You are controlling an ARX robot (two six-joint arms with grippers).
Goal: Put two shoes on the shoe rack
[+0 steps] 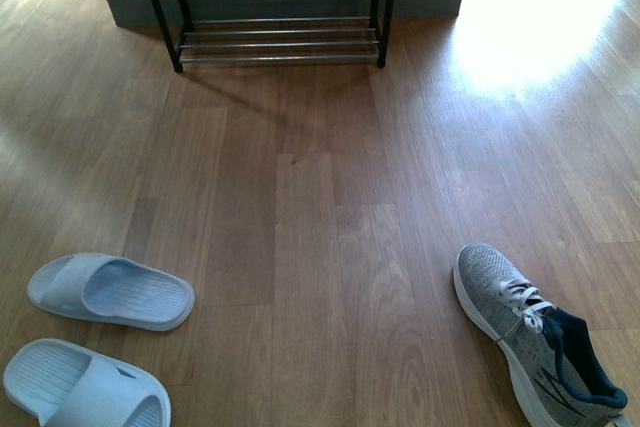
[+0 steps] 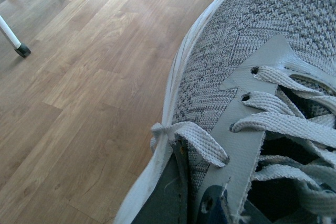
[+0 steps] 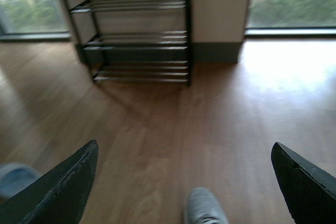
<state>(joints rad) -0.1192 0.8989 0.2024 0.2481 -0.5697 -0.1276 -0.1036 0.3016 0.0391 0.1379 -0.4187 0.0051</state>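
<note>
One grey knit sneaker (image 1: 520, 332) with a white sole and navy lining lies on the wood floor at the front right. Its toe (image 3: 205, 209) shows in the right wrist view, low between the two dark fingers (image 3: 58, 192) of my right gripper (image 3: 182, 182), which is open, empty and above the floor. The other grey sneaker (image 2: 262, 77) fills the left wrist view, laces and knit upper close up. My left gripper (image 2: 176, 198) is shut on it at its side. The shoe rack (image 1: 275, 7), black frame with chrome rods, stands against the far wall and also shows in the right wrist view (image 3: 136, 40). No gripper shows in the front view.
Two light blue slides (image 1: 110, 292) (image 1: 85, 385) lie at the front left of the floor. Castor wheels (image 2: 21, 51) of a white-legged stand show in the left wrist view. Bright sunlight falls on the floor (image 1: 530, 27) to the right of the rack.
</note>
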